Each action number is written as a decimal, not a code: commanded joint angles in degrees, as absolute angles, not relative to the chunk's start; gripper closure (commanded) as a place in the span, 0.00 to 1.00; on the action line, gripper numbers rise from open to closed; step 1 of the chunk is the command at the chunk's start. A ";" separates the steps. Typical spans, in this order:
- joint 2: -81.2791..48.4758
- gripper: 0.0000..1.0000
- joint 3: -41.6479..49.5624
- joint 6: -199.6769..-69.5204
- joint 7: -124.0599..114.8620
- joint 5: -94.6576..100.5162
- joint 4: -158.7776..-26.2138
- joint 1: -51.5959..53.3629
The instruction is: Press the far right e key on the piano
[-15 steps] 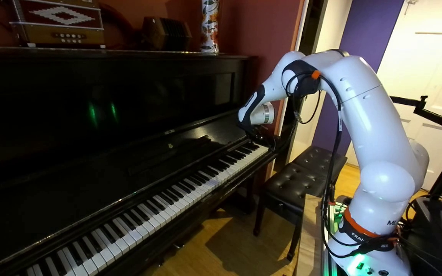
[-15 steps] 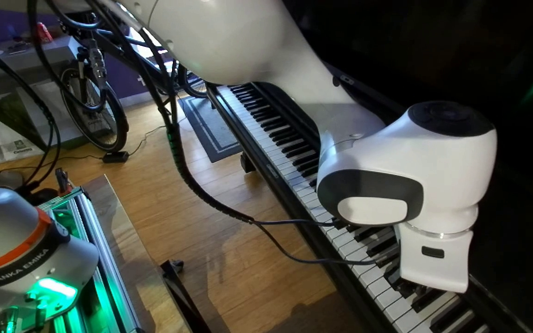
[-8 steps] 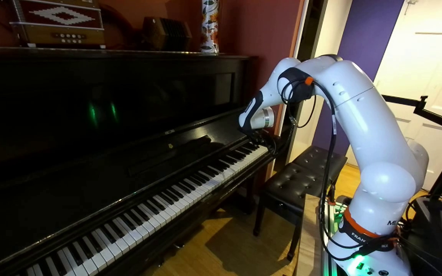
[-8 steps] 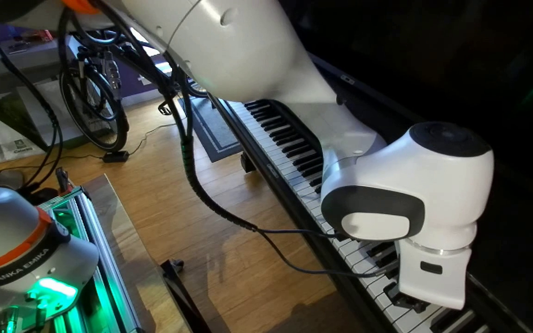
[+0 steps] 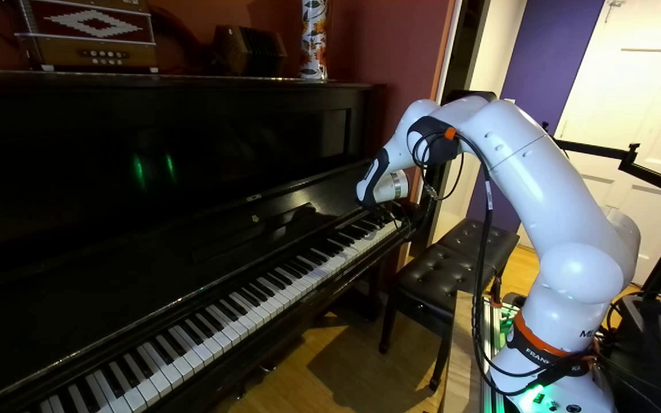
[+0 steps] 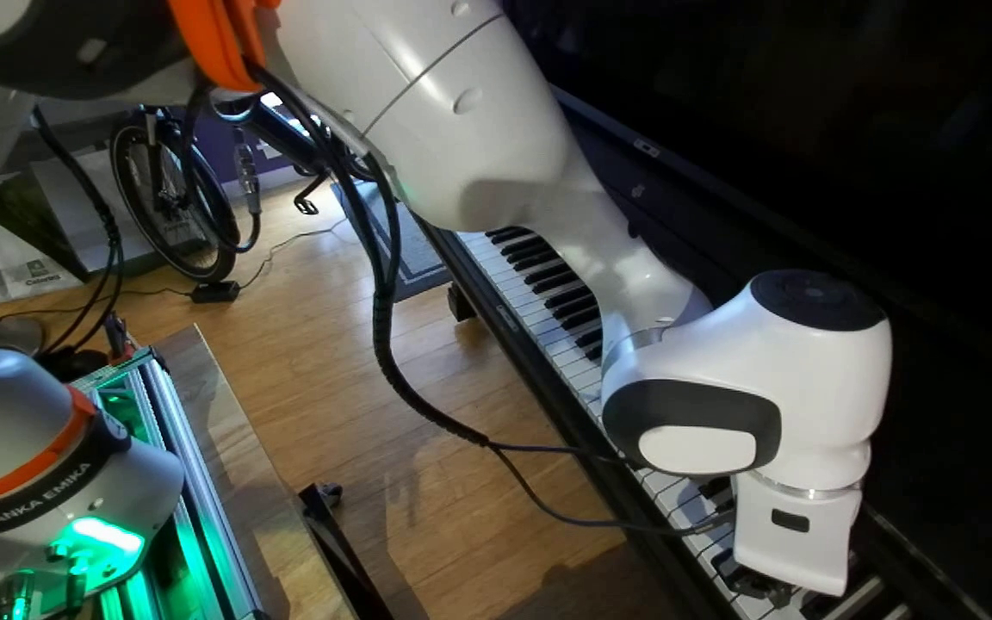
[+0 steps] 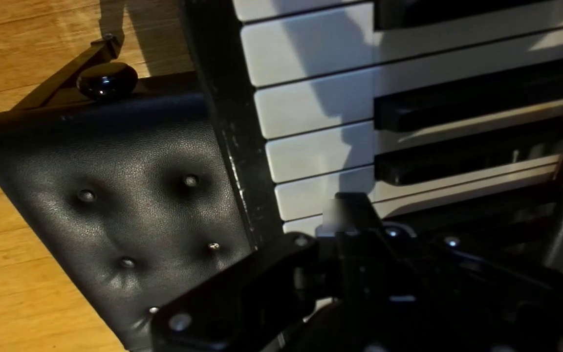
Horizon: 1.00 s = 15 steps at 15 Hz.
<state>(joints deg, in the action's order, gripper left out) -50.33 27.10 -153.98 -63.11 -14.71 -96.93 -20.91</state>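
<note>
Black piano (image 5: 193,195), right-end white keys (image 7: 306,152) under the jaws, jaws pressed together, contact unclear

Glossy blk piano (image 5: 181,229); wht & blk keys (image 5: 277,298); blk gripper (image 7: 352,217); wht arm (image 5: 551,195); orange-floral wht cylinder (image 5: 314,40)

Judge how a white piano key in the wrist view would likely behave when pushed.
A white key would probably dip on its own, since it is visibly divided from its neighbours. It looks stiff, with a flat top and straight edges. That smooth-looking top might also be slightly slippery.
</note>
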 commanded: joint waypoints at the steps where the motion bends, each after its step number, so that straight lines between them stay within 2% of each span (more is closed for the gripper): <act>1: -53.23 1.00 28.77 -155.28 -65.85 -13.48 -95.02 -19.79; 15: -58.10 1.00 31.71 -153.97 -69.89 -9.79 -92.75 -16.57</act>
<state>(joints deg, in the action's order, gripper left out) -54.39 30.28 -154.14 -66.74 -11.32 -94.75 -17.60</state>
